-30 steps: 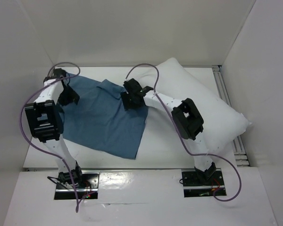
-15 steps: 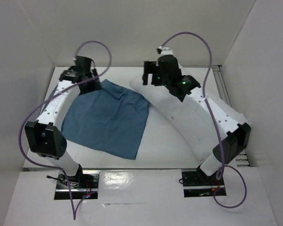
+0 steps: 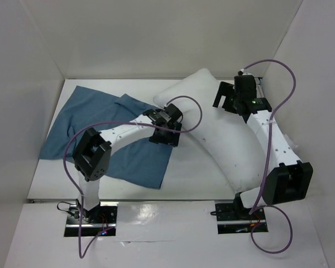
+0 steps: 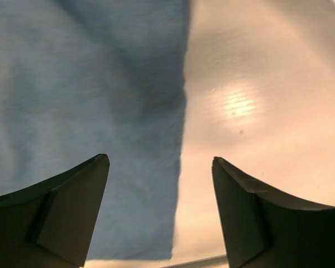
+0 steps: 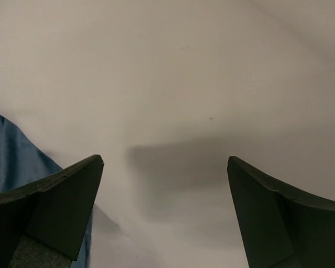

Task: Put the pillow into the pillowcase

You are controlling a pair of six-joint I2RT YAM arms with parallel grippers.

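The pillowcase (image 3: 72,123) lies flat and wrinkled on the left half of the table. The white pillow (image 3: 223,139) lies diagonally on the right half, its far-left corner next to the cloth. My left gripper (image 3: 163,137) is open and empty, hovering over the pillowcase's right edge. In the left wrist view the gripper (image 4: 159,159) shows blue cloth (image 4: 84,84) on the left and bare table on the right, with the hem between the jaws. My right gripper (image 3: 226,99) is open and empty above the pillow's far part. In its wrist view the gripper (image 5: 164,159) sits over the pillow (image 5: 184,72), with a bit of blue cloth (image 5: 11,156) at the lower left.
White walls (image 3: 156,39) close in the table at the back and on both sides. Bare table (image 3: 195,173) shows between the pillowcase and the pillow near the front edge. Purple cables (image 3: 279,72) loop from both arms.
My left arm swung from the back-left corner to the pillowcase's right edge. My right arm moved right along the pillow's far side. The pillowcase lies about as it did before.
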